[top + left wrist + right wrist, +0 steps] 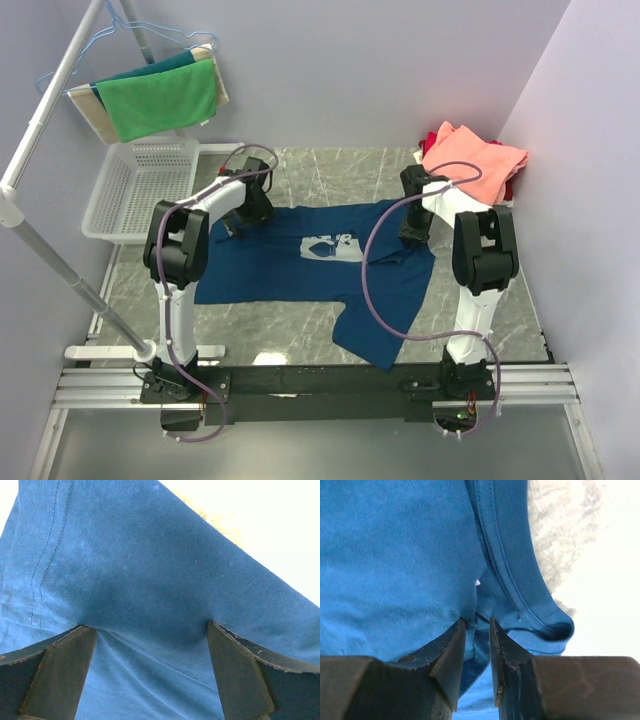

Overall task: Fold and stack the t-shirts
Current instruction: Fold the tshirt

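Top view: navy t-shirt [270, 265] lies spread on the marble tabletop [320, 170], roughly centred. Its long axis runs left to right, and the pale print [328, 246] faces up near the middle. At the right end a flap of the shirt droops toward the near edge. Can't tell from here which end is the collar. There is a bare strip of marble along the far side and another near-left of the shirt. The white mesh basket [125, 195] sits at the left edge. A folded salmon-pink t-shirt [475, 160] lies on a red t-shirt [432, 135] in the far right corner, close to the right wall and well apart from the navy one. A green cloth [160, 100] hangs far left above the basket. The left gripper [234, 226] is down on the shirt's far left edge. The right gripper [412, 238] is down on its far right part.

Left wrist view: the gripper's fingers [60, 675] are spread wide, with their tips resting on navy fabric. Cloth spans the gap between them and nothing is clamped. A double-stitched hem runs up the left side, and washed-out tabletop shows top right.

Right wrist view: the fingers [445, 665] are nearly together but opening, with the navy shirt loose in the narrow gap. A ribbed band edge curves away just right of the tips, with bright tabletop beyond it.
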Action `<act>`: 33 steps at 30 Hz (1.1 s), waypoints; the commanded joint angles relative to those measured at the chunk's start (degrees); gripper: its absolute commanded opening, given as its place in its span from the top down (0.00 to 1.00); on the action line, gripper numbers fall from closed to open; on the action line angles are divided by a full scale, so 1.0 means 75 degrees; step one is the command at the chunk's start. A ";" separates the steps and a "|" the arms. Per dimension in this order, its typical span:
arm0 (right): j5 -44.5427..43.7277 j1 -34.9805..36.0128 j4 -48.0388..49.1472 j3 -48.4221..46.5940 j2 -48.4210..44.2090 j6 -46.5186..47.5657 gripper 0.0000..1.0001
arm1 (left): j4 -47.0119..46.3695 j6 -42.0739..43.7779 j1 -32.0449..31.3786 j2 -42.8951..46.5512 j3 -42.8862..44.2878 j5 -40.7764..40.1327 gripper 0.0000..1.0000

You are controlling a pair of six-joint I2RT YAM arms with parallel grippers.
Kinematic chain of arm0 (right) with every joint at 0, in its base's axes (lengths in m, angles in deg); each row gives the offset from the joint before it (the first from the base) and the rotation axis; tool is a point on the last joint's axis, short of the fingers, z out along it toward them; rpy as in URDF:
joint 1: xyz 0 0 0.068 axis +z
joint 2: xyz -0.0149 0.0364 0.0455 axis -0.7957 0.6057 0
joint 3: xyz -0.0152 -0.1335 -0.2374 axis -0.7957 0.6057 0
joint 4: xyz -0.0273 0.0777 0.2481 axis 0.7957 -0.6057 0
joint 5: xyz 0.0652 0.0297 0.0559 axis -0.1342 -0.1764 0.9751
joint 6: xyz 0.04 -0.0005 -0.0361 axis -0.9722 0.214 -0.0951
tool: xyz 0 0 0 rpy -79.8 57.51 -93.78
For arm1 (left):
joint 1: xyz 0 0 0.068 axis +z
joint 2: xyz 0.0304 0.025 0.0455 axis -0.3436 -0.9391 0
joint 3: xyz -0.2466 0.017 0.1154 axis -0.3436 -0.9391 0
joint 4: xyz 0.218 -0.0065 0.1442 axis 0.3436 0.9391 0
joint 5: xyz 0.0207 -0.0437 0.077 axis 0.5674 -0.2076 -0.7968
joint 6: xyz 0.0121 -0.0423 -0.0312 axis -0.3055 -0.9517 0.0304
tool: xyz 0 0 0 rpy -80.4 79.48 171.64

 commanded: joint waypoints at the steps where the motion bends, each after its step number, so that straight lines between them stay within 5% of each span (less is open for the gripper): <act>1: -0.0233 0.0072 0.0351 0.0367 -0.1118 0.0064 0.66 | -0.0251 0.0465 0.0065 0.0951 -0.0445 -0.0018 0.03; 13: -0.0186 0.0224 0.0422 0.0907 -0.2656 -0.0276 0.61 | -0.0990 0.0210 -0.0696 0.2347 -0.0762 0.1633 0.03; 21: -0.0209 0.0236 0.0586 0.1574 -0.3137 -0.0522 0.61 | -0.1915 -0.1255 -0.1925 0.1223 -0.0352 0.3532 0.08; 33: -0.0374 0.0154 0.0820 0.2442 -0.3547 -0.0534 0.62 | -0.2736 -0.2147 -0.2911 -0.0266 0.0551 0.4166 0.18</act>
